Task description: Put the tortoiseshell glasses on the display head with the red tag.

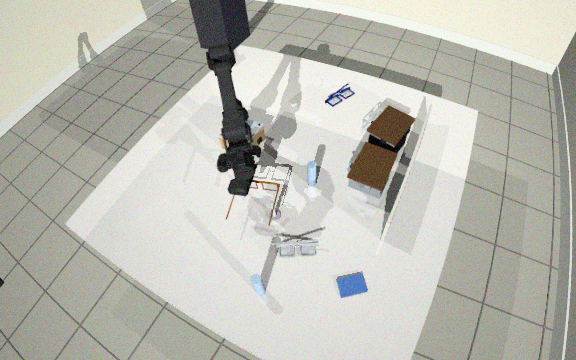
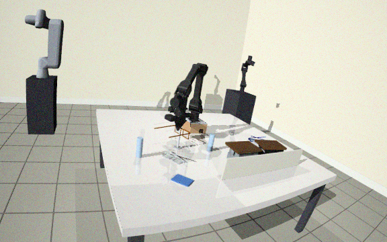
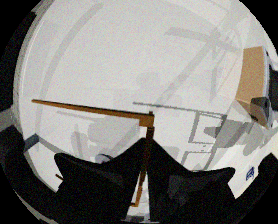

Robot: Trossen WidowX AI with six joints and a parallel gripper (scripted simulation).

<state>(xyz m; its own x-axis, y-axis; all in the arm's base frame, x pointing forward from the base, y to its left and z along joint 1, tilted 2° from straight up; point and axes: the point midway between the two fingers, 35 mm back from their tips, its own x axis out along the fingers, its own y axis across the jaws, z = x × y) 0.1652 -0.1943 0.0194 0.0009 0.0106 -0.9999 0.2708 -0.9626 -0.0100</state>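
The tortoiseshell glasses (image 1: 274, 205) (image 2: 163, 127) (image 3: 147, 120) show as a thin orange-brown frame. My gripper (image 1: 240, 190) (image 2: 178, 128) (image 3: 146, 142) is shut on their front frame and holds them above the table. Both temples stick out, away from the arm, toward the near side in the top view. The fingers hide part of the front. I cannot make out either display head or the red tag with certainty. A pale slim shape (image 2: 179, 142) stands below the glasses in the exterior view.
Two light blue cylinders (image 1: 311, 173) (image 1: 257, 284) stand on the table. Clear grey glasses (image 1: 298, 249), a blue pad (image 1: 352, 284) and blue glasses (image 1: 340, 95) lie there. Brown-topped boxes (image 1: 372, 165) (image 1: 391, 125) stand by a low panel (image 2: 261, 165). A tan box (image 2: 195, 128) (image 3: 252, 75) is near the arm.
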